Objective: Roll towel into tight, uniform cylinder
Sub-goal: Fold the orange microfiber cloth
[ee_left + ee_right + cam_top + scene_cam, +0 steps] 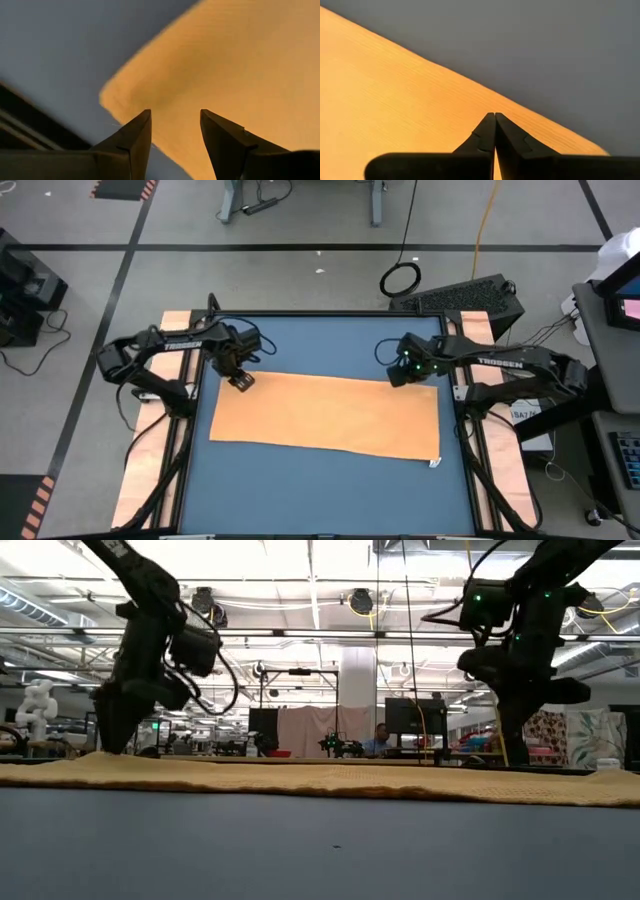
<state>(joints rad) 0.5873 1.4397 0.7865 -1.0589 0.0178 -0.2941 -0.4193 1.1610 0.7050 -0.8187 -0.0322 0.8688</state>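
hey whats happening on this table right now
Two robot arms are working over an orange-yellow towel lying flat and unrolled on the blue table. The left claw is at the towel's far left corner with its fingers apart, straddling the edge. The right claw is shut, just above the far edge near the right end, holding nothing. No rolling has begun; the small white tag sits at the near right corner.

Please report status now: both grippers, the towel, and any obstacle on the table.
Left gripper open over towel far left corner. Right gripper shut at far right edge. Towel flat, unrolled. No obstacle seen.
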